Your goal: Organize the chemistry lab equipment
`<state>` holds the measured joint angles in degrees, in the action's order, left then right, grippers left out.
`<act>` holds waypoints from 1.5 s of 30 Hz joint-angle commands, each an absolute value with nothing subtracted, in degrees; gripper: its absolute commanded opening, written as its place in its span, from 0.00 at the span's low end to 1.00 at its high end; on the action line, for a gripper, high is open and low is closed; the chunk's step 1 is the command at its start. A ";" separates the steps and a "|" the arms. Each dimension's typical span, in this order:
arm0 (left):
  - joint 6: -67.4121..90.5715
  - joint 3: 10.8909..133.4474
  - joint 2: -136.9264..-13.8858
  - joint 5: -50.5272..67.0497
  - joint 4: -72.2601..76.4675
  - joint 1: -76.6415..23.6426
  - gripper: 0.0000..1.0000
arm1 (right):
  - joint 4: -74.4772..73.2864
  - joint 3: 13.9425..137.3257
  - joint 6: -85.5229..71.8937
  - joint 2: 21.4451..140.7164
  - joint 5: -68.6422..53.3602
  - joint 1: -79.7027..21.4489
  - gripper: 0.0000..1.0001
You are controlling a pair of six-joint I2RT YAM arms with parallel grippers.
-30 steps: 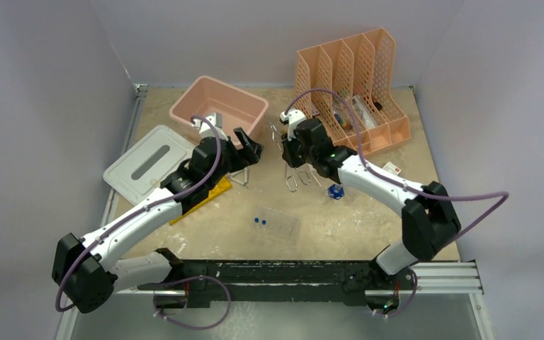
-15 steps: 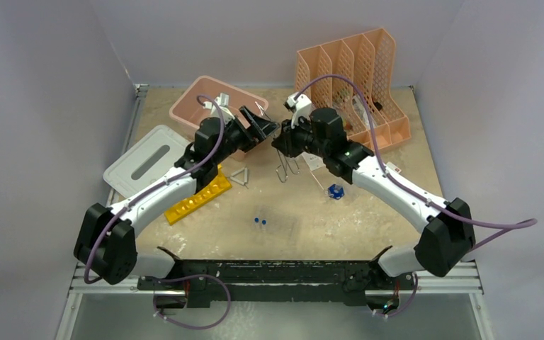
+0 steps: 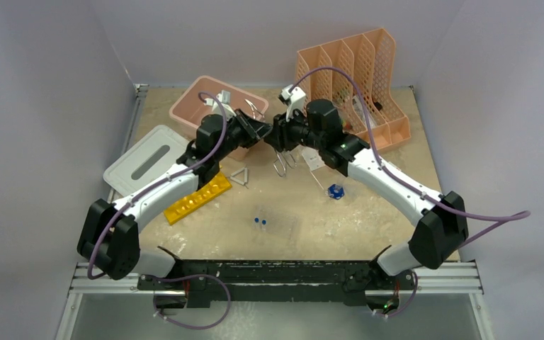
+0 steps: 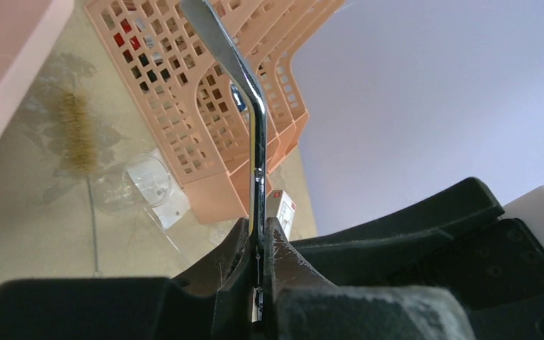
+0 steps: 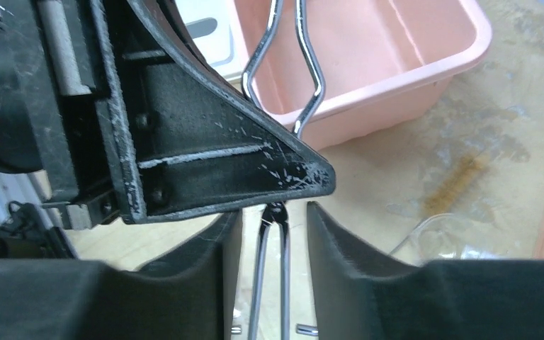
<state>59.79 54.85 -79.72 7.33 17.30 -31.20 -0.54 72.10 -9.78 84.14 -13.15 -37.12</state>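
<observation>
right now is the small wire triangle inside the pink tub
No, the wire triangle lies on the tabletop beside the yellow rack, outside the pink tub.

Left gripper and right gripper are crowding nose to nose around the tongs; tub and file holder are blocking behind them, while the table is lying open in front.

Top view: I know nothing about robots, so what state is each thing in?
Tongs: held in the air.
Left gripper: shut on the tongs.
Right gripper: open around the tongs.
Pink tub: open, uncovered.
Grey lid: off, lying flat.
Yellow rack: lying flat.
Wire triangle: lying flat.
File holder: upright.
</observation>
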 commanded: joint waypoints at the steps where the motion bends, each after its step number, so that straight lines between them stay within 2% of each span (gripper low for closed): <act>1: 55.47 61.52 -79.53 4.08 14.16 -30.32 0.00 | 0.12 77.81 -9.80 83.73 -11.66 -36.84 0.50; 4: 54.81 65.04 -80.65 2.25 10.18 -27.33 0.00 | 0.35 77.26 -8.78 80.88 -10.28 -36.61 0.62; 7: 54.66 69.85 -83.10 0.37 6.06 -24.04 0.00 | 0.97 76.16 -7.73 78.18 -8.61 -36.31 0.66; 20: 51.74 87.88 -100.79 -14.91 -6.26 -13.63 0.00 | 2.46 69.80 -5.86 73.95 -1.75 -36.31 0.66; 25: 54.94 92.59 -110.17 -15.52 -7.36 -13.36 0.00 | 2.30 69.72 -5.25 74.16 -0.83 -36.30 0.66; 33: 60.86 102.71 -121.43 -22.88 -13.53 -13.53 0.00 | 1.81 69.98 -5.17 75.26 -0.81 -36.32 0.66; 45: 69.24 111.11 -131.18 -24.70 -20.30 -13.62 0.08 | 1.88 69.81 -3.97 75.74 -0.18 -36.31 0.66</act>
<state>65.25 107.04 -129.56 -23.46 -19.14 -13.52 -0.14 69.06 -5.15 75.83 -0.97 -36.58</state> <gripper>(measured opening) 0.070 0.656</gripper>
